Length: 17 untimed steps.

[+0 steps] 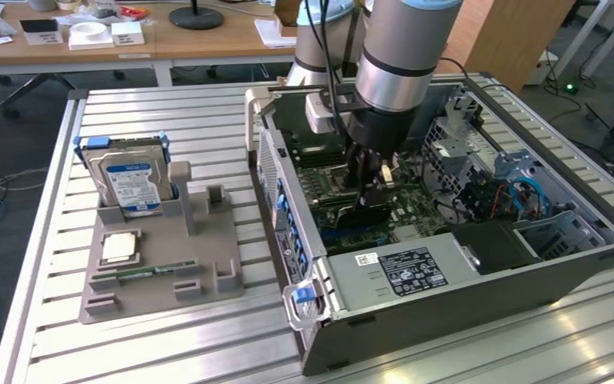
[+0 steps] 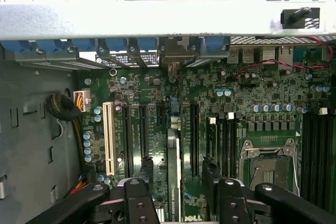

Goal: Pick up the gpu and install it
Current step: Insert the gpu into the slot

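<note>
While arm (image 1: 403, 56) reaches into case (image 1: 478, 308), jaws sit apart astride edge-on gpu (image 2: 174, 182); hard drive (image 1: 134, 180) at case's 9 o'clock, ext. view.

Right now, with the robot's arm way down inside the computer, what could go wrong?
1. The gpu sits edge-on among several long dark slots that lie close side by side on the green board. It might end up in the wrong one, or beside it.
2. The gripper is deep inside the computer case, and the open processor socket is close by. A sideways nudge could bump it.
</note>
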Each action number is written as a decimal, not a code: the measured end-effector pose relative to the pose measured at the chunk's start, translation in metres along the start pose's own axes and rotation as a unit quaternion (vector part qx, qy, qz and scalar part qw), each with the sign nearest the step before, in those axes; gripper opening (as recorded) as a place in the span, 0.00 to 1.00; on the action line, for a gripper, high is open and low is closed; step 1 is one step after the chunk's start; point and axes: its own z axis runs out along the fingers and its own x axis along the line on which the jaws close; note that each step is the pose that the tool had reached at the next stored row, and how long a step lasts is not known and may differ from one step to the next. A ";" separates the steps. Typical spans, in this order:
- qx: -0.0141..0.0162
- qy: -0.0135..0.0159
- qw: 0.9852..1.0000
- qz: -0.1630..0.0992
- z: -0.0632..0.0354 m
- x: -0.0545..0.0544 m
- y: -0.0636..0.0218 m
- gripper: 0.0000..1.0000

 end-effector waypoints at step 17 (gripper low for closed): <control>0.000 0.000 1.000 0.000 0.0131 0.001 0.0003 0.50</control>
